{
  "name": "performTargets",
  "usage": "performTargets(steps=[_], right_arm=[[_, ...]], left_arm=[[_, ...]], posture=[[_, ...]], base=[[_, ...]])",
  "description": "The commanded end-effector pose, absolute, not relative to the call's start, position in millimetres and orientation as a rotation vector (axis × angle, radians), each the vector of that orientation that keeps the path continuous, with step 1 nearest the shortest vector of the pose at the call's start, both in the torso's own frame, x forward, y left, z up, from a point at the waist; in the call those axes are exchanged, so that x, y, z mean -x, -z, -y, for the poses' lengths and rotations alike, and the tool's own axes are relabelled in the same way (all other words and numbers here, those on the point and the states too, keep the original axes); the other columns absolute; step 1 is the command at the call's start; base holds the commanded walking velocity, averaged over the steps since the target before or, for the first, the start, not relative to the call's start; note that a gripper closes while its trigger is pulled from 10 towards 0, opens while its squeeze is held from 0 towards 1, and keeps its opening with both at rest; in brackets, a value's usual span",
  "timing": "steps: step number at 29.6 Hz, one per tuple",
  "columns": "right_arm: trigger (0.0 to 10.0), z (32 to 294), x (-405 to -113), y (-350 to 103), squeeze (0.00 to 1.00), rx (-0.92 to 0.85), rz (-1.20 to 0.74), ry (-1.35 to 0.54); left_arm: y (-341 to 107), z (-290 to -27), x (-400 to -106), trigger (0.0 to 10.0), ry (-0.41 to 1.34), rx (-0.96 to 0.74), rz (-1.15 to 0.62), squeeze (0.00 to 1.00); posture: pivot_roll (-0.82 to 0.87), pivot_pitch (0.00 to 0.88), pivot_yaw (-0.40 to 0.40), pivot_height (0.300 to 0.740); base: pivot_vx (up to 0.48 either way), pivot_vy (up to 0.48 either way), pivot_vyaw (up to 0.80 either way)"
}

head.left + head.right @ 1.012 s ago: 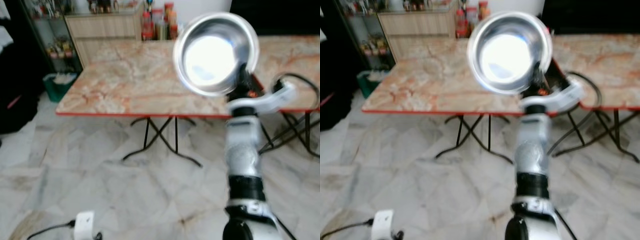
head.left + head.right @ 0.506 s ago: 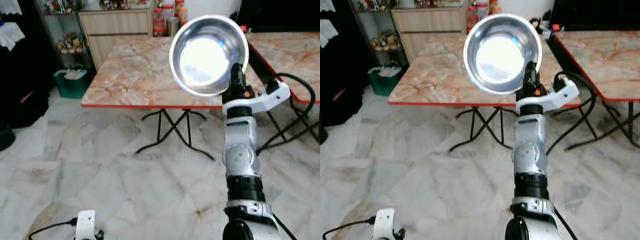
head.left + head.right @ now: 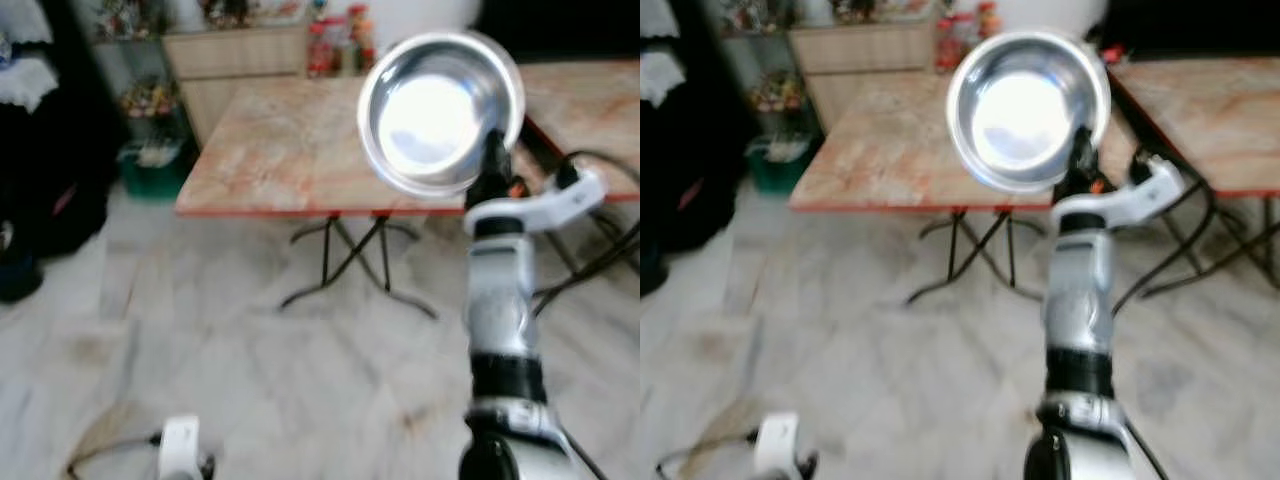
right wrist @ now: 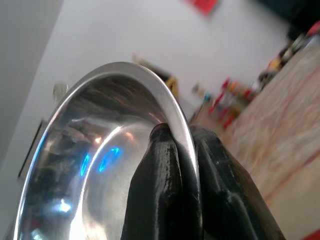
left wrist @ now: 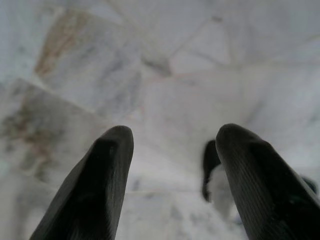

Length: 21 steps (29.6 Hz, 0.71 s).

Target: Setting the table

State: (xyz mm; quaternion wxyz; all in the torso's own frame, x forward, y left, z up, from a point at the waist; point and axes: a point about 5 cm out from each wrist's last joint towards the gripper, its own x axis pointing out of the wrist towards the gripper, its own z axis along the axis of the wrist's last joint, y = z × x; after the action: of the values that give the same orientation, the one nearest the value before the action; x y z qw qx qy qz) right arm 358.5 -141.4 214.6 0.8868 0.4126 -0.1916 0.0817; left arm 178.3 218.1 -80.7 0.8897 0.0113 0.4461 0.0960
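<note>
Nearest, the left gripper [image 5: 170, 170] hangs low over the marble floor [image 3: 250, 370], its jaws spread wide with nothing between them, idle for now. On the right, the right gripper [image 4: 182, 150] is raised in front of the head, jaws pinched tight on the rim of a steel bowl [image 3: 440, 112]; carried on edge and high, the bowl likely clears the way ahead. Beyond stands the marbled surface [image 3: 290, 150], seemingly where the bowl belongs. Bottles [image 3: 340, 45] stand beyond its far edge.

Blurred bottles [image 3: 340, 45] beyond the table [image 3: 290, 160]; labels unreadable
</note>
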Motion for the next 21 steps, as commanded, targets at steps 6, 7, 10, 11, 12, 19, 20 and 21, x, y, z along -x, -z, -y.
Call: performTargets(steps=[6, 7, 10, 11, 12, 19, 20, 21], right_arm=[[10.0, 151.6, -360.3, -221.9, 0.00, -0.828, 0.425, -0.157], [10.0, 151.7, -360.2, -221.7, 0.00, -0.828, 0.425, -0.156], [10.0, 151.4, -360.2, -221.5, 0.00, -0.827, 0.424, -0.156], [10.0, 151.7, -360.0, -219.9, 0.00, -0.818, 0.418, -0.151], [10.0, 151.7, -360.0, -219.9, 0.00, -0.818, 0.418, -0.151], [10.0, 152.7, -360.3, -213.8, 0.00, -0.769, 0.388, -0.146], [10.0, 152.7, -360.3, -213.8, 0.00, -0.769, 0.388, -0.146], [10.0, 152.7, -360.4, -213.2, 0.00, -0.772, 0.386, -0.142]], left_arm=[[76.6, -211.4, -189.4, 10.0, -0.184, -0.015, -0.899, 0.00], [76.6, -211.4, -189.5, 10.0, -0.184, -0.015, -0.898, 0.00], [76.6, -211.4, -189.6, 10.0, -0.184, -0.015, -0.898, 0.00], [76.3, -211.2, -190.1, 10.0, -0.184, -0.015, -0.897, 0.00], [76.3, -211.2, -190.1, 10.0, -0.184, -0.015, -0.897, 0.00], [75.7, -210.5, -191.4, 10.0, -0.181, -0.015, -0.893, 0.00], [75.7, -210.5, -191.4, 10.0, -0.181, -0.015, -0.893, 0.00], [75.7, -210.5, -191.5, 10.0, -0.180, -0.015, -0.892, 0.00]], posture=[[0.01, 0.000, 0.047, 0.740], [0.01, 0.000, 0.047, 0.740], [0.01, 0.000, 0.047, 0.740], [0.01, 0.000, 0.049, 0.740], [0.01, 0.000, 0.049, 0.740], [0.01, 0.000, 0.050, 0.740], [0.01, 0.000, 0.050, 0.740], [0.01, 0.000, 0.050, 0.740]], base=[[0.382, 0.000, 0.25], [0.382, 0.000, 0.00], [0.382, 0.000, 0.00], [0.382, 0.000, 0.00], [0.382, 0.000, 0.00], [0.381, 0.000, 0.46], [0.382, 0.000, 0.00], [0.379, 0.000, 0.00]])
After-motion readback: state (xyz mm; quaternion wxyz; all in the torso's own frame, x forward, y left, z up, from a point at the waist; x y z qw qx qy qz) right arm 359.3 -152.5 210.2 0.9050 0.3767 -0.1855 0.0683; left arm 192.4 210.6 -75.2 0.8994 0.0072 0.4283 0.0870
